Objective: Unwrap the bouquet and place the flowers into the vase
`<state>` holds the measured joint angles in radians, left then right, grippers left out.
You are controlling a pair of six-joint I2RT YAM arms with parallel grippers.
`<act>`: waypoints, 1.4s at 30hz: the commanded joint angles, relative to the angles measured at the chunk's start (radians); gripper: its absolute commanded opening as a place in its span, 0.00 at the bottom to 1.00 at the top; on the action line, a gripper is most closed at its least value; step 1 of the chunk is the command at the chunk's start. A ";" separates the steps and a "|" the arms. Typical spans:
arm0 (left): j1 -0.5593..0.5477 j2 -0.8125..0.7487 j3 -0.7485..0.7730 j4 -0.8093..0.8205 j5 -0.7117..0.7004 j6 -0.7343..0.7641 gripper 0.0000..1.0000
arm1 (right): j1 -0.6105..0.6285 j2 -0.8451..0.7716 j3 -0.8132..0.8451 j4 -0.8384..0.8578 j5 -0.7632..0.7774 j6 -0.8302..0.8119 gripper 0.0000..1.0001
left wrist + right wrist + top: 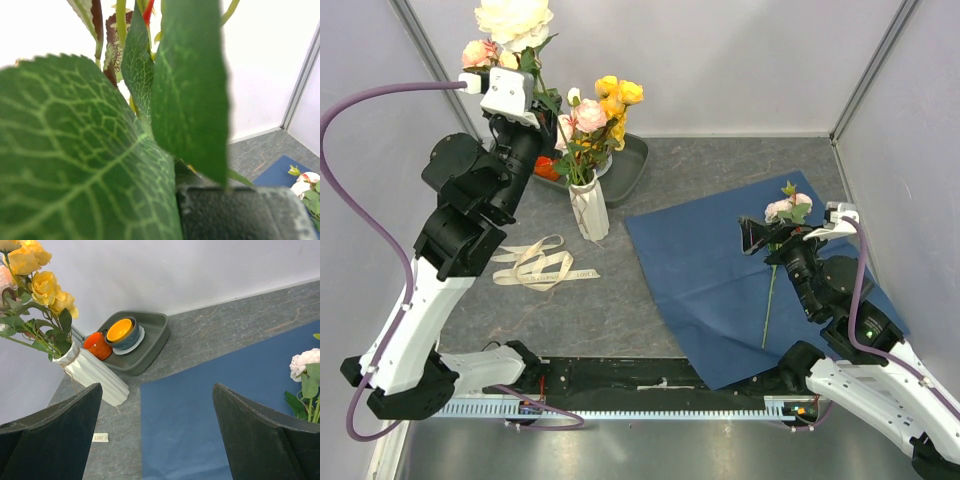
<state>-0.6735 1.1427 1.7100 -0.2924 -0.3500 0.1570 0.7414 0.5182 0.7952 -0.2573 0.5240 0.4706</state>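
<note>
Left gripper [520,68] apparently clamps flowers [515,18] standing above it; right gripper [768,236] spread beside rose [788,207].

"LOVE I…" printed on cream ribbon [100,437] end, remainder unreadable

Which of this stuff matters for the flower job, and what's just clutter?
Job: vase; roses in it; raised rose bunch; pink rose waiting on the paper.
Lying about: blue wrapping paper; cream ribbon; grey tray; orange bowls.

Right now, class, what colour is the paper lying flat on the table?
Dark blue. The paper shows best in the top view.
</note>
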 commanded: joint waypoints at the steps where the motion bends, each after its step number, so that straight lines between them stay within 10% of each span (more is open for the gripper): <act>1: 0.009 -0.001 0.017 0.035 -0.032 0.055 0.02 | 0.001 -0.020 0.025 -0.002 0.021 -0.018 0.98; 39: 0.072 0.045 -0.478 0.243 -0.178 -0.148 0.02 | 0.000 -0.024 -0.021 -0.033 0.031 -0.012 0.98; 42: 0.075 0.042 -0.492 0.231 -0.195 -0.171 0.18 | 0.000 -0.014 -0.030 -0.036 0.037 -0.015 0.98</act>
<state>-0.6048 1.1858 1.2362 -0.0914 -0.4938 0.0601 0.7414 0.4927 0.7776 -0.2989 0.5396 0.4664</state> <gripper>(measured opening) 0.099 0.982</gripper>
